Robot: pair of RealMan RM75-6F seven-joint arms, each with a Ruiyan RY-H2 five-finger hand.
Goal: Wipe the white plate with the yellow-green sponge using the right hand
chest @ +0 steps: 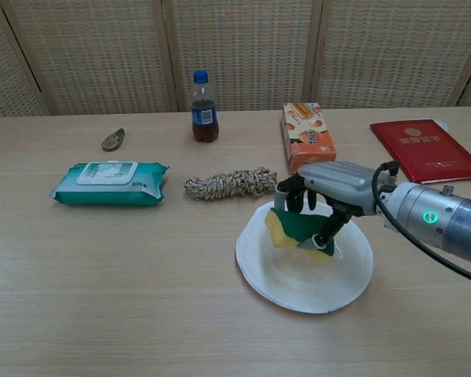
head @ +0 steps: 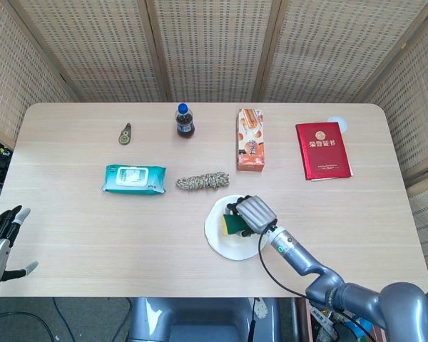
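Observation:
The white plate (head: 217, 229) (chest: 302, 283) lies on the table's near centre. My right hand (head: 254, 212) (chest: 330, 188) is over the plate's middle and grips the yellow-green sponge (head: 232, 223) (chest: 295, 229), its green side toward the hand and its yellow edge toward the left. The sponge sits low over the plate; whether it touches the surface I cannot tell. My left hand (head: 0, 239) hangs off the table's left front corner with its fingers spread and nothing in it; the chest view does not show it.
Behind the plate lie a coil of rope (chest: 230, 184), a pack of wet wipes (chest: 108, 182), a cola bottle (chest: 204, 107), an orange snack box (chest: 308, 138), a red booklet (chest: 428, 149) and a small green item (chest: 113, 140).

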